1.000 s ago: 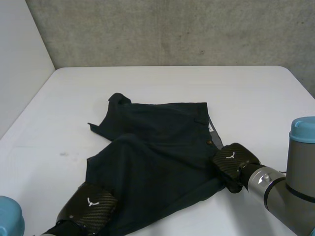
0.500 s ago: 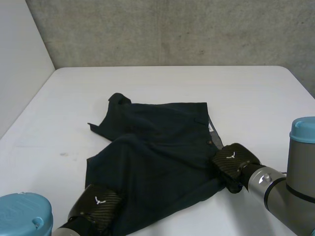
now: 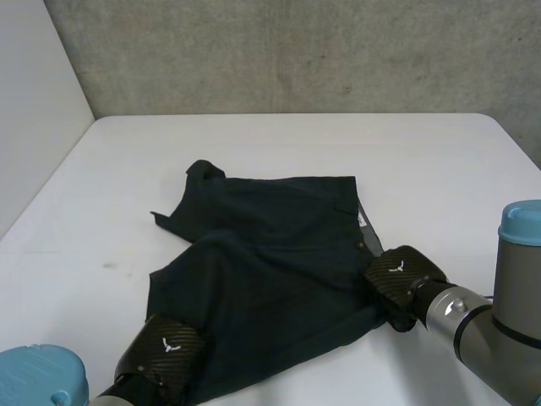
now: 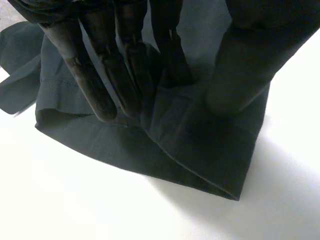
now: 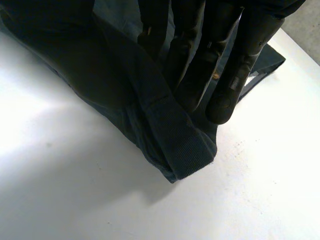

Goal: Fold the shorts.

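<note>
Lying spread on the white table (image 3: 439, 161) is a pair of dark shorts (image 3: 270, 245), roughly at the middle of the table, with one leg rumpled at the far left and the other reaching toward the near left edge. The left hand (image 3: 161, 351) sits on the near hem corner of that nearer leg. In the left wrist view, its fingers (image 4: 100, 75) and thumb (image 4: 245, 65) press down on the cloth and pinch a raised ridge of fabric between them, just behind the folded hem corner (image 4: 230, 187). The right hand (image 3: 397, 272) is at the shorts' near right corner, on the waistband. In the right wrist view, its fingers (image 5: 240, 65) and thumb (image 5: 95, 65) close from either side on the thick waistband end (image 5: 187, 147), which stands up slightly from the table between them.
</note>
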You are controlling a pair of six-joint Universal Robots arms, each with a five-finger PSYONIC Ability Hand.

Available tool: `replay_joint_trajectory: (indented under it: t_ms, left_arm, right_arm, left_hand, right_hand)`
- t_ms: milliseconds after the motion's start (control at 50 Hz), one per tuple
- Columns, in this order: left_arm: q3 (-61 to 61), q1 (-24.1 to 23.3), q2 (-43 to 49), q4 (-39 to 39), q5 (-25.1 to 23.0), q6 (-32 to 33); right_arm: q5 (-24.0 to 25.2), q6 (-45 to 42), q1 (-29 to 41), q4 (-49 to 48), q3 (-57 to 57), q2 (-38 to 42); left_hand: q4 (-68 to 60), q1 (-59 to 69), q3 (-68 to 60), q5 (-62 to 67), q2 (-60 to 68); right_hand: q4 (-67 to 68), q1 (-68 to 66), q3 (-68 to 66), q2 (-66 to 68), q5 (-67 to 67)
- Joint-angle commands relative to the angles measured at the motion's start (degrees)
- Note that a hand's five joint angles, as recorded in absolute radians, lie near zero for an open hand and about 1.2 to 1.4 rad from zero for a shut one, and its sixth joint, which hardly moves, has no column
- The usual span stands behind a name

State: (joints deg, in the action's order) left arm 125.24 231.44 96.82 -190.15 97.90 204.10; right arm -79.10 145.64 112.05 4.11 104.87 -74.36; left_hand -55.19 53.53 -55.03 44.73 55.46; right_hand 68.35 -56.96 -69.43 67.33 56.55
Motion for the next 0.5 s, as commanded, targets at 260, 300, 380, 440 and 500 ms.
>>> replay_joint_trajectory:
  t_ms: [260, 300, 380, 440, 500]
  left_arm:
    - [-3.68, 0.50, -11.72, 2.76, 0.71, 0.86]
    - [-6.32, 1.47, -17.00, 4.70, 0.62, 2.79]
    - [-12.37, 3.93, -24.30, 6.90, 0.27, 6.30]
    - [-17.47, 6.13, -28.34, 6.99, 0.18, 7.80]
    - [-20.55, 8.49, -30.19, 6.81, 0.01, 7.80]
  right_arm:
    - [-0.35, -0.18, 0.10, 1.16, -0.98, -5.52]
    - [-0.35, -0.27, 0.19, 3.26, -2.47, -8.34]
    - [-0.09, -0.27, 0.01, 7.39, -7.73, -12.91]
    - [0.44, -0.18, -0.07, 8.72, -12.57, -15.72]
    - [1.84, -0.18, 0.10, 9.16, -14.86, -16.69]
  left_hand:
    - [-24.81, 26.47, -24.97, 25.27, 24.54]
    - [-24.81, 26.47, -24.97, 25.27, 24.54]
    - [-24.81, 26.47, -24.97, 25.27, 24.54]
    - [-24.81, 26.47, -24.97, 25.27, 24.54]
    - [-24.81, 26.47, -24.97, 25.27, 24.54]
  right_hand:
    - [11.65, -23.04, -10.57, 12.67, 13.45]
    - [11.65, -23.04, -10.57, 12.67, 13.45]
    - [11.65, -23.04, -10.57, 12.67, 13.45]
    - [11.65, -23.04, -10.57, 12.67, 13.45]
    - [11.65, -23.04, -10.57, 12.67, 13.45]
